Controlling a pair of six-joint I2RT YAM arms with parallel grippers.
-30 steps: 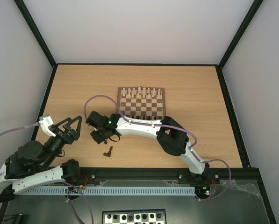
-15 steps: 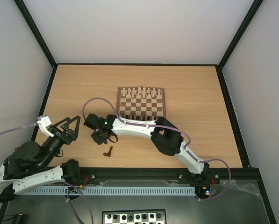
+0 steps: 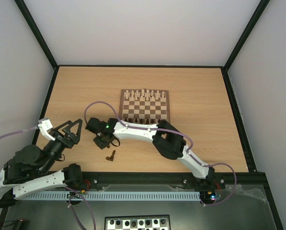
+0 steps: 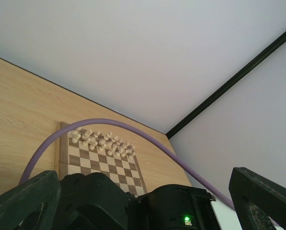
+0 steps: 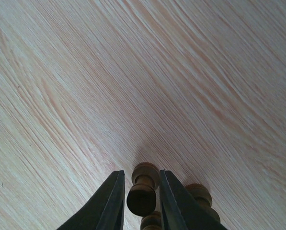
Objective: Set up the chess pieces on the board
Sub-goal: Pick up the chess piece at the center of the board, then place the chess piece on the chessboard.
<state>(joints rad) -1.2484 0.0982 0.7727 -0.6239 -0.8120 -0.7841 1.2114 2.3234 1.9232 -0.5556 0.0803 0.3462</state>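
Bench: pale wood-grain bench (image 3: 200, 96); white walls in a black frame stand around it

Chessboard: square wooden chessboard (image 3: 145, 109) with brown and beige squares and a brown border; it lies flat at the middle of the bench, a little toward the far edge; the left wrist view also shows it (image 4: 102, 163)

Pale chessmen: cream chessmen (image 3: 143, 94) lined up along the board's far side

Dark brown chessmen: a small cluster (image 3: 110, 155) off the board, on bare bench close to the near edge and left of centre; well apart from the chessboard

Right arm: the right arm (image 3: 138, 130) reaches from the near right across to the left; its end is low over the bench, between the board's near-left corner and the cluster

Right fingers: the right fingers (image 5: 109, 203) are drawn in close on either side of a dark brown pawn (image 5: 143, 189); the gaps are hairline; I cannot tell whether they are pinching it

Neighbours: two more dark pieces sit just beside that pawn; one (image 5: 200, 194) is past the right-hand finger, the other (image 5: 152, 221) is at the bottom edge of the view

Left fingers: the left fingers (image 4: 262, 199) are spread wide and released, grasping nothing; they are over the bench's near-left area

Cable: a purple cable (image 4: 109, 125) arches over the right arm

Second board: a black-and-white checkered board (image 3: 138, 223) lies below the bench's near edge
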